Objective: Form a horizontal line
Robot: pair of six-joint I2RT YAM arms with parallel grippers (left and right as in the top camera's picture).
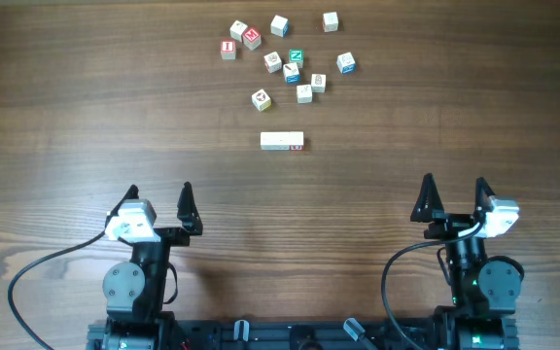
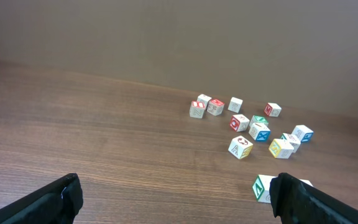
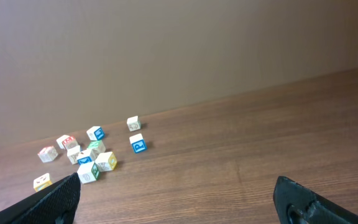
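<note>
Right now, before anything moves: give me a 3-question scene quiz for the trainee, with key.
1. True or false: the left gripper is shut on a cube.
2. Pick one: the row of touching cubes lies (A) nearer the arms than the loose cubes, (B) farther from the arms than them, (C) in the middle of them.
3. Fill in: the row's red-marked end cube is on the robot's ___ side.

Key:
1. False. It is open and holds nothing.
2. A.
3. right.
</note>
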